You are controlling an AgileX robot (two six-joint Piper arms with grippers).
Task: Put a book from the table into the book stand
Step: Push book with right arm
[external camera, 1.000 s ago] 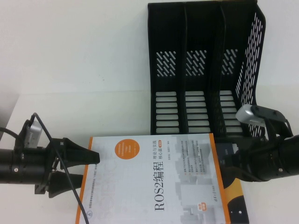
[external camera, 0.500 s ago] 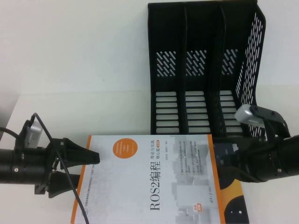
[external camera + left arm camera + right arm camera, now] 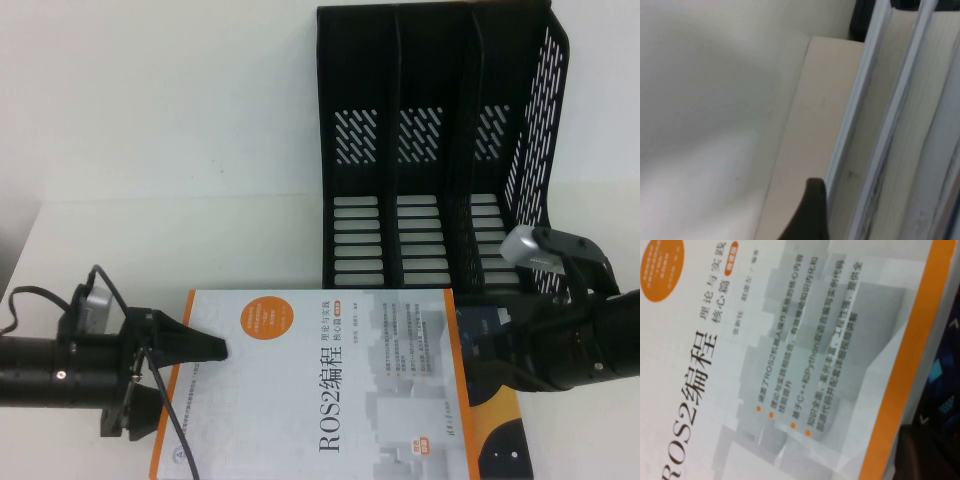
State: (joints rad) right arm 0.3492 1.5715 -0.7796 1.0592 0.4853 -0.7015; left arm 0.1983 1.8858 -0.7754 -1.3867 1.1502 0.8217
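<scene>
Glossy paperback, not yet in the stand.
Book [image 3: 330, 385] flat on the desk [image 3: 180, 150], at 6 o'clock from the black stand [image 3: 430, 150], atop a second book [image 3: 500, 420] showing at its 3 o'clock side. Probably stiff when closed, fairly heavy, slick-covered; best gripped at an overhanging edge. Left end effector [image 3: 200, 348] at the 9 o'clock edge, one finger over the cover; opening: wide. Right end effector [image 3: 500, 350] at 3 o'clock; opening: cannot tell.
</scene>
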